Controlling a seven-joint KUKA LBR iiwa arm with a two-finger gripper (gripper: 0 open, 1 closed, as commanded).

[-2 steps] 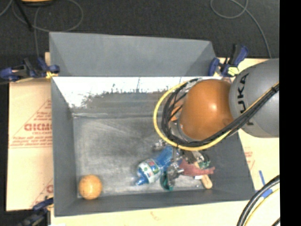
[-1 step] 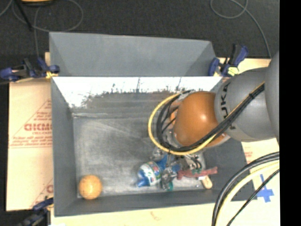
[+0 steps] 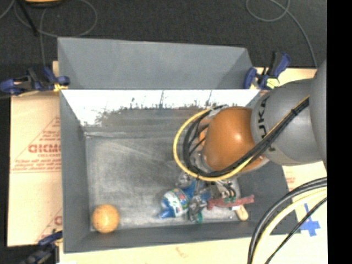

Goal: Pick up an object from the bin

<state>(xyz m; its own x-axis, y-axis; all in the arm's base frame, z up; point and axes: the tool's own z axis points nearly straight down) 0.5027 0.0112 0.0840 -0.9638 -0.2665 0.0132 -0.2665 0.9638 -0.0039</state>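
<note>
Where the gripper (image 3: 208, 194) hangs: low over a small heap by the near wall of the bin (image 3: 74, 164), with your arm reaching in from the right.
Gripper state: you cannot tell whether it is apart or together, because the orange cover (image 3: 231, 139) and the looped cables (image 3: 179, 147) screen its working end.
Likely target: a crumpled blue-and-white packet (image 3: 176, 202), just beside the tool on the side away from the arm. Nothing can be seen clamped in the tool.
Packet's axis: it lies slantwise, the higher end pointing toward the tool and the lower end away from it, toward the open floor.
Other neighbour: a red-handled tool (image 3: 228, 202), just beside the gripper on the arm's side. Its long axis runs roughly level, away from the tool, and ends in a pale tip.
Underfoot: a small green piece (image 3: 196, 216), close below the tool, between the two.
Why so placed: the low, centred stance over the heap suggests you are lining up a straight descent. The packet's slant probably calls for closing across its narrow width.
Far from the tool: an orange ball (image 3: 105, 218), well apart in the corner beyond the packet.
</note>
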